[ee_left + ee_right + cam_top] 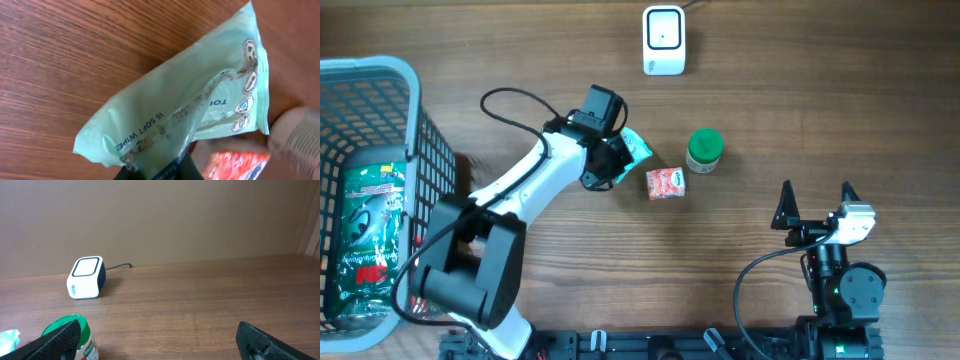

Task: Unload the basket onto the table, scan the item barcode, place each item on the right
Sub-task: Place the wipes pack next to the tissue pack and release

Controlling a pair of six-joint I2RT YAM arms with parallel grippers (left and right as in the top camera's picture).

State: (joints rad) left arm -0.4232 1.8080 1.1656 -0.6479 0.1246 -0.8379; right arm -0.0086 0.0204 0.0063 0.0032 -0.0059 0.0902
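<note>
Right gripper (159, 335), its two dark fingertips (260, 342) spread wide at the lower edge over a wooden table (200, 300). A white scanner (86, 277) stands at left near the brown wall (175, 220), its cable (119, 266) trailing behind. A green-lidded jar (87, 342) sits partly behind the left fingertip, with the edge of a pale green packet (9, 339) at far left.

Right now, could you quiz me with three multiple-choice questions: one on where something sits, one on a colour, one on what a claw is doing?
1. Where is the white scanner? A. On the floor B. On the table, standing alone C. On a shelf
2. The jar lid is: A. Red B. Blue C. Green
3. The left gripper is: A. Open, empty B. Shut on the wipes pack C. Hidden
Answers: B, it stands by itself in the overhead view; C, its top shows green; B, the pack is pinched in it.
</note>
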